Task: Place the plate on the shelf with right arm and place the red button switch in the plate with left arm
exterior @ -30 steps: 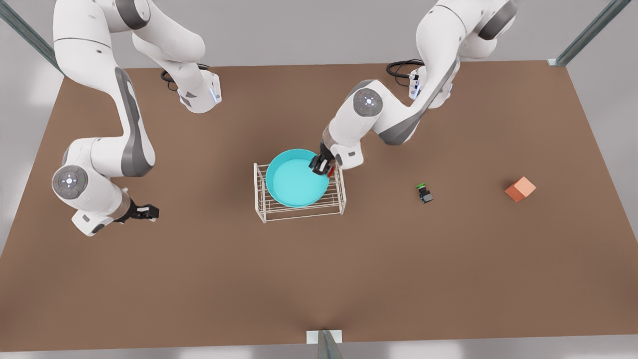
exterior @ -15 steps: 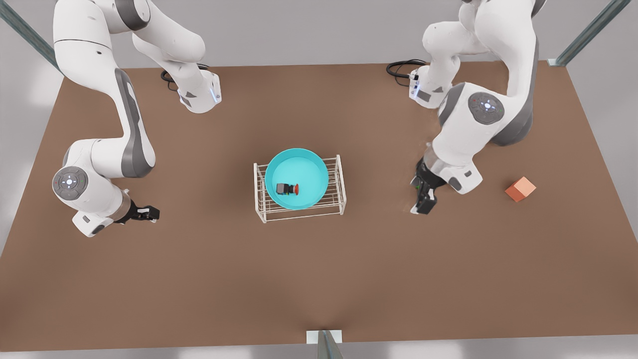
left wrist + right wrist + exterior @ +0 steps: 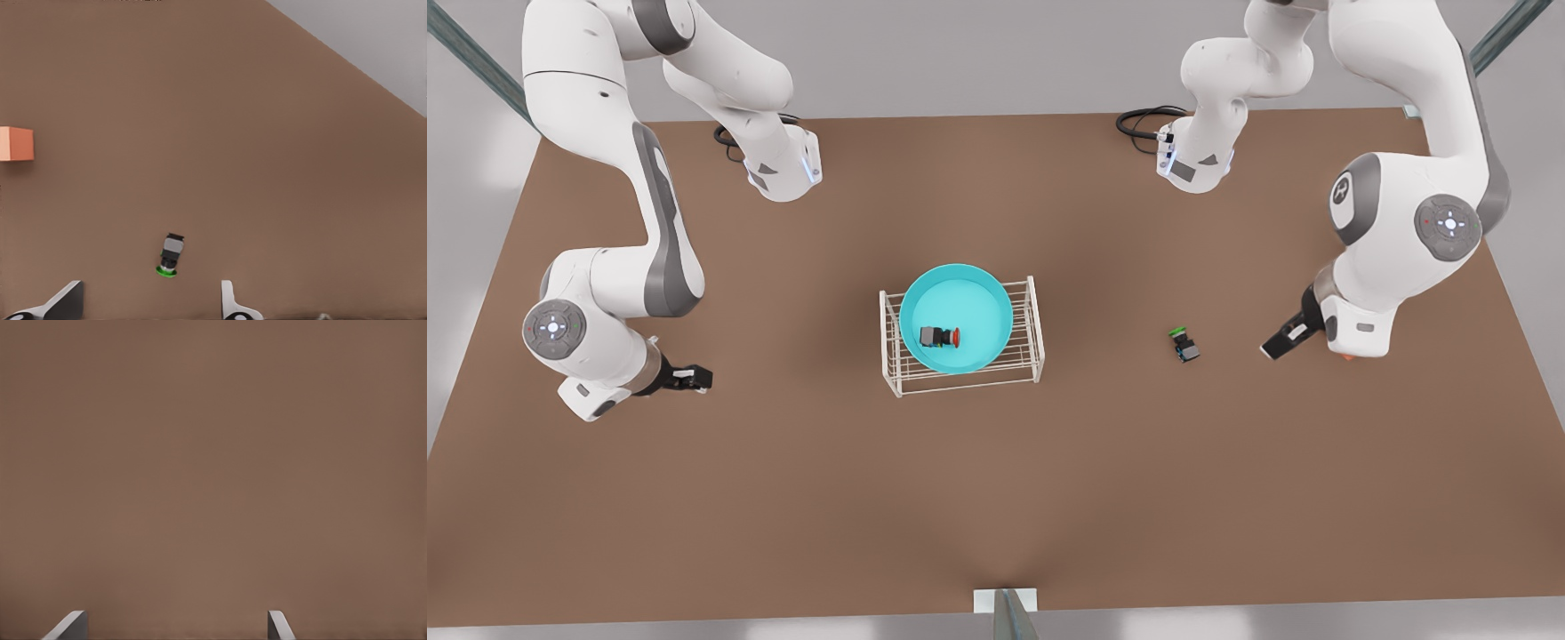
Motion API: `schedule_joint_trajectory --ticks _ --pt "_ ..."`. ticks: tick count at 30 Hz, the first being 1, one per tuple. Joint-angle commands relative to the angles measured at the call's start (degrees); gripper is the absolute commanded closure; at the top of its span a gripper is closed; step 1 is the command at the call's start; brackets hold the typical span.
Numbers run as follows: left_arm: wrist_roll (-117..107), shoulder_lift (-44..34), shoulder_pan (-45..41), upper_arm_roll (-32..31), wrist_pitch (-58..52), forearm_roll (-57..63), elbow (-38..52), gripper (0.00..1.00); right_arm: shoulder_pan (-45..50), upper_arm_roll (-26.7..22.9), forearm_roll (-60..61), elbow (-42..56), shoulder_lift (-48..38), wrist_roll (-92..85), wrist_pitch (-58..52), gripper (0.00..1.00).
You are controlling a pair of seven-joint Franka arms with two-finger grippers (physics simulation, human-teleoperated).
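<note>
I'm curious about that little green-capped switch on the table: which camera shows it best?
The left wrist view: the small black-and-grey switch with a green cap lies close, just ahead of the left hand, cap and body distinct. The front view shows it tiny, on the brown table.

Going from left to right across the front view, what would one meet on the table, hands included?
Right hand → shelf carrying the plate with the red button switch in it → green-capped switch → left hand, with the orange cube just past it.
</note>
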Motion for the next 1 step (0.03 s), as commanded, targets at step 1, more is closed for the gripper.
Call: schedule_joint_trajectory --ticks 1 --pt "43.89 -0.03 0.05 -0.01 -0.85 0.00 0.10 0.00 0.03 0.01 -0.14 0.03 0.30 0.06 -0.62 0.00"
